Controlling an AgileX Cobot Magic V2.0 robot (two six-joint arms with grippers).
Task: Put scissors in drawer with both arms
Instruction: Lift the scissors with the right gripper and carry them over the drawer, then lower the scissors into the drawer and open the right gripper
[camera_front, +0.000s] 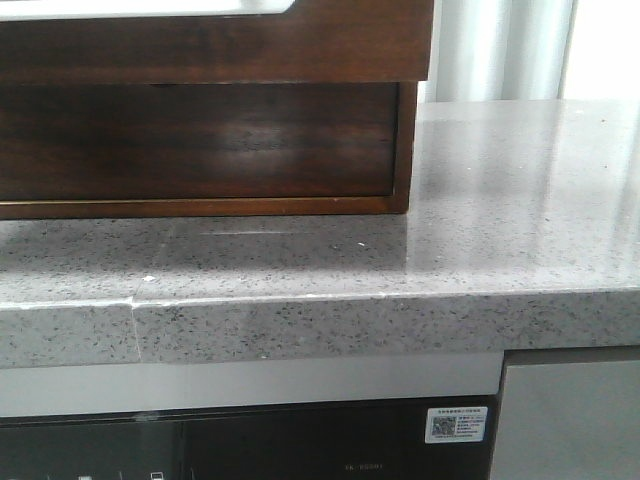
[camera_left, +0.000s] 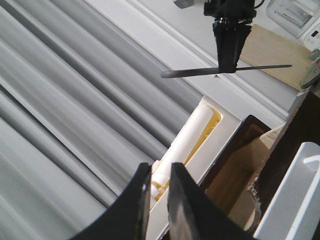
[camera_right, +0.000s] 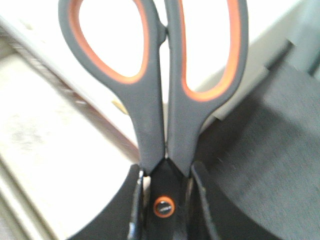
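In the right wrist view my right gripper (camera_right: 164, 175) is shut on the scissors (camera_right: 150, 100) at their orange pivot, and the grey, orange-lined handles point away from it. In the left wrist view the right gripper (camera_left: 228, 69) hangs in the air with the scissors (camera_left: 265, 67) seen edge-on as a thin line. My left gripper (camera_left: 160, 172) is empty, its jaws almost together with a narrow gap. The glossy dark brown drawer (camera_front: 220, 45) with a white rim fills the top of the front view. Neither gripper shows in the front view.
A speckled grey stone counter (camera_front: 500, 230) carries the wooden cabinet (camera_front: 200, 140) under the drawer. In the left wrist view a white tray with a white roll (camera_left: 192, 135) lies beside a dark brown wooden edge (camera_left: 240, 165). Grey curtain folds (camera_left: 60, 100) lie behind.
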